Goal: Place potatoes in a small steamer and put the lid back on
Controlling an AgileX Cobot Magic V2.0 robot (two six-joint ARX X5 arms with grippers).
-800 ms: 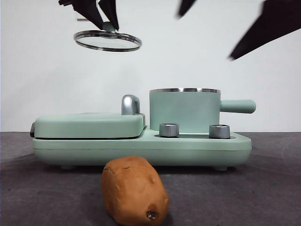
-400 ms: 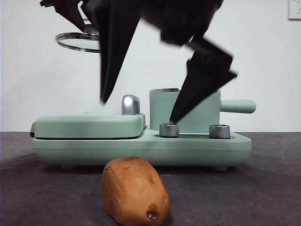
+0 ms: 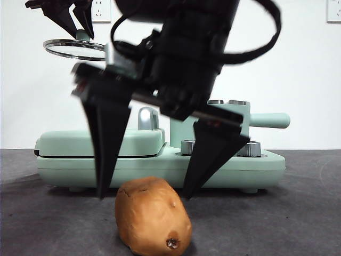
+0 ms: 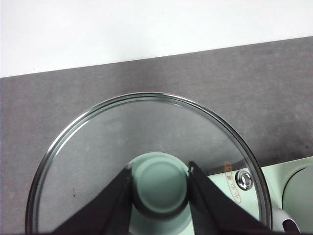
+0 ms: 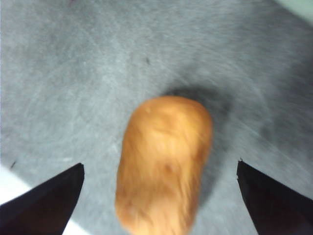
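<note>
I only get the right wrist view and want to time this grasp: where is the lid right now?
Observer: The round glass lid hangs high in the air; the left gripper is shut on its mint-green knob.
Operator: So the pot is open?
Observer: Yes, the mint-green cylindrical steamer stands uncovered.
Operator: How low is my gripper?
Observer: The right gripper is open, its tips level with the top of the oblong orange-brown potato, one on each side.

No text can be read. The lid (image 4: 146, 161) carries a small orange print near its rim, but it is too blurred to read.
</note>
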